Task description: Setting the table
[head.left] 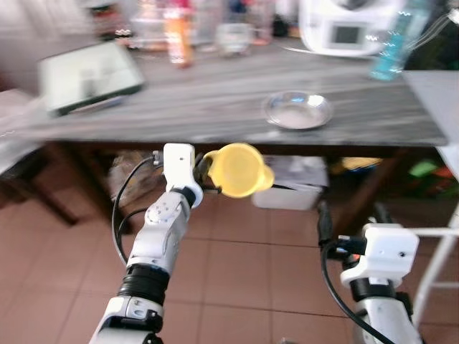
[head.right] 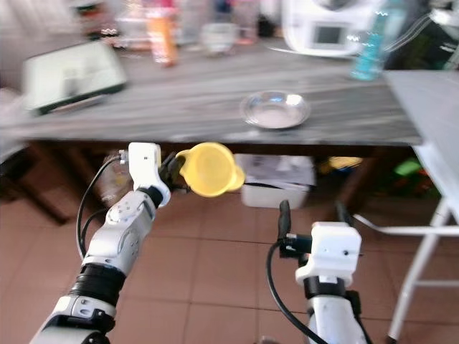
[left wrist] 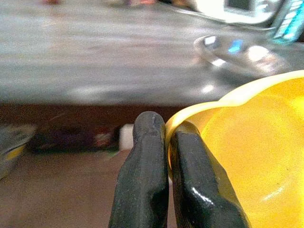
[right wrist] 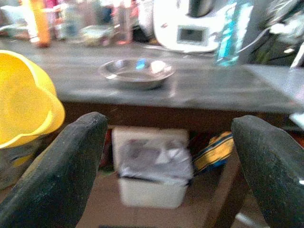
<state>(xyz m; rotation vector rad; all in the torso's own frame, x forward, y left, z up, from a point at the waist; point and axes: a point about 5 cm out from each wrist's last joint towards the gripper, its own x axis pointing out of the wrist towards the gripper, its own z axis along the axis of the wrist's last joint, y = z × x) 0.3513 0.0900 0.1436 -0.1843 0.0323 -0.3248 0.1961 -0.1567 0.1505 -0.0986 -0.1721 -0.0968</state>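
Yellow plastic cup hangs in air just in front of the front edge of the grey wood-grain table, its rim pinched between the left gripper fingers, clamped tight. Right gripper higher, over the tiled floor, fingers wide apart, holding nothing. Round shallow metal dish sits on the table near the edge, beyond the cup & to its right. White appliance at the back.

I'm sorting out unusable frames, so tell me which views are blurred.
Left eye view: far things smeared, yellow cup fairly sharp. Left wrist view: left gripper crisp, metal bowl blurred with glare. Right wrist view: soft all over, right gripper fuzzy-edged.
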